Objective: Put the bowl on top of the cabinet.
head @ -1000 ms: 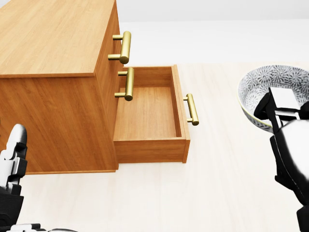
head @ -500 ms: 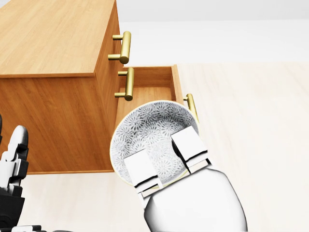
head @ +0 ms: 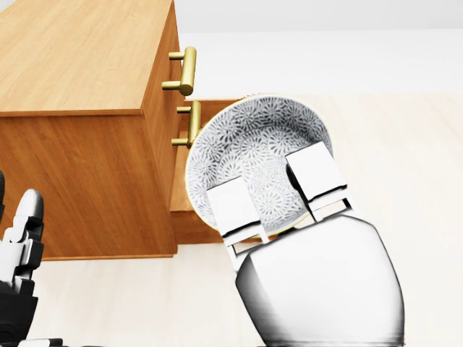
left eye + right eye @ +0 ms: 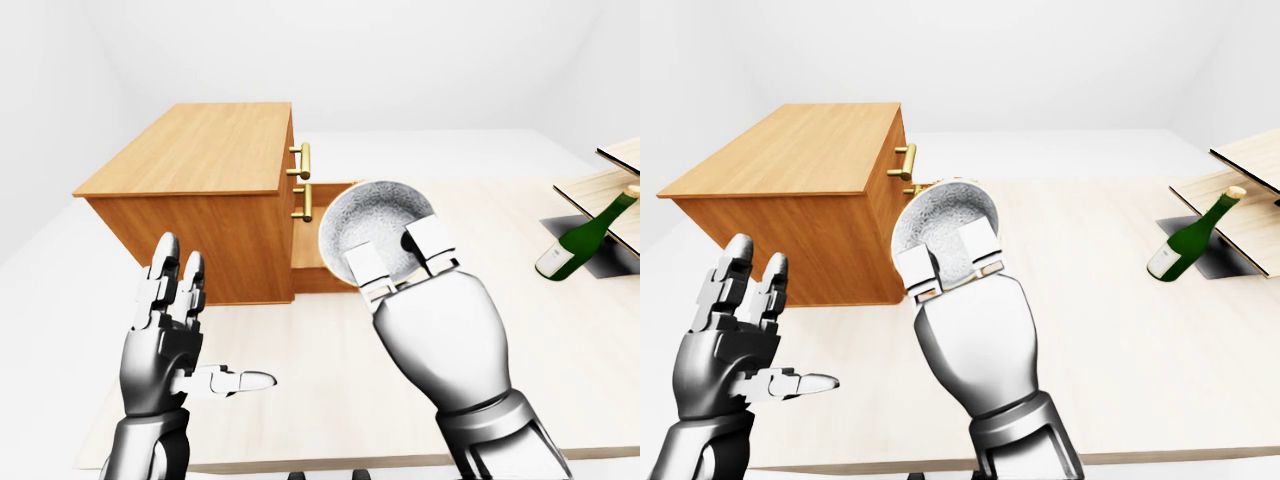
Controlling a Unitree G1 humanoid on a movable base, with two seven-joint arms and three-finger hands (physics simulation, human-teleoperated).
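Bowl (image 3: 253,137), pinched by right hand (image 3: 318,278), stands steeply tilted, opening facing the head view.

grey floral-patterned bowl (image 3: 249,141), orange-brown cabinet (image 3: 72,65), green bottle (image 4: 577,245)

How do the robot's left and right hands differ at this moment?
The right hand grips the bowl, with two fingers pressed inside its rim. The left hand is empty and spread open. In the left-eye view, the right hand shows against the cabinet's drawers near the centre, while the left hand sits low at the left, upright. The right hand shows two white-tipped fingers.
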